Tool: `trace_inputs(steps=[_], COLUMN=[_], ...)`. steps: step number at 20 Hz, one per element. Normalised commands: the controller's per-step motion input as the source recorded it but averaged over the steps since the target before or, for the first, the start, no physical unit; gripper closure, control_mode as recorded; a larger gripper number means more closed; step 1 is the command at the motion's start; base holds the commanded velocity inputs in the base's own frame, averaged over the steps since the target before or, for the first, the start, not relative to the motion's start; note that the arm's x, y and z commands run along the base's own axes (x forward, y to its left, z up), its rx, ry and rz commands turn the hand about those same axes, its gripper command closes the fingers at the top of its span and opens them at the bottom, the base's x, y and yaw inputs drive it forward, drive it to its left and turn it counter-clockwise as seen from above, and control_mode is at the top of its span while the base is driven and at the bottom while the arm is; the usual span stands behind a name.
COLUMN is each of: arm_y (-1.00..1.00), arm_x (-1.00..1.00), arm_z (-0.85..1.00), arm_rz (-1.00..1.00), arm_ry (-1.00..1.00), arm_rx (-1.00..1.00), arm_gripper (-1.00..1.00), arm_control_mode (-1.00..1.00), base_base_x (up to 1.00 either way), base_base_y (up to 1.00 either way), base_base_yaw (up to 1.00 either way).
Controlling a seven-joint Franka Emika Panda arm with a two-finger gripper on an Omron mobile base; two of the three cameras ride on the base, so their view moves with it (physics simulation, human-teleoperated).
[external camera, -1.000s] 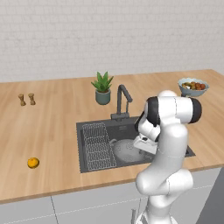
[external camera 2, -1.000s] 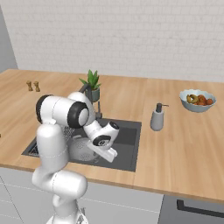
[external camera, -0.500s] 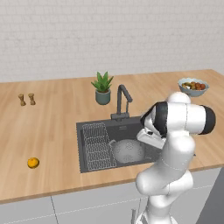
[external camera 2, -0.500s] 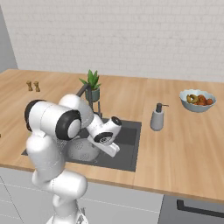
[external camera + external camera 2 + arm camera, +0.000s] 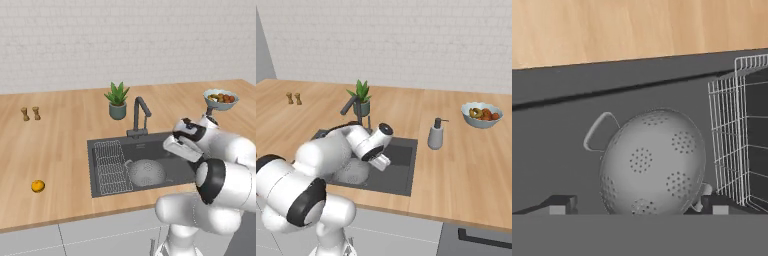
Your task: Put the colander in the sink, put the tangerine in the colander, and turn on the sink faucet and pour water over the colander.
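While my gripper hangs with jaws spread wide and holding nothing, the colander sits in the sink beside the rack — the tangerine waits on the counter, well left.

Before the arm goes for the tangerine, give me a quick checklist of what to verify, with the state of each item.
1. Colander sits in the sink: ok.
2. Gripper open, fingertips apart and off the colander: ok.
3. Tangerine lies free on the counter, left of the sink: ok.
4. Colander upright, mouth up: cannot tell; the hand view shows its rounded perforated side.
5. Faucet running: cannot tell, no water visible.
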Motion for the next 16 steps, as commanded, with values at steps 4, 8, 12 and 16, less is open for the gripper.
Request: trace_inputs(steps=[4,8,12,16], arm_y=[0.31,0.55,0.80,1.00], arm_x=[-0.61,-0.63,-0.64,-0.47], arm_z=[0.78,0.49,0.23,0.14], arm_rz=[-0.23,-0.23,-0.21,-0.24], arm_ry=[0.06,0.14,0.16,0.14], arm_rx=[0.00,0.00,0.00,-0.02], arm_gripper=[-1.00,-1.00,-1.00,-1.00], arm_control_mode=[-1.00,-1.00,-1.00,-1.00], base_base_x=[0.00,0.00,0.00,0.00], base_base_y=[0.00,0.00,0.00,0.00], base_base_yaw=[0.00,0.00,0.00,0.00])
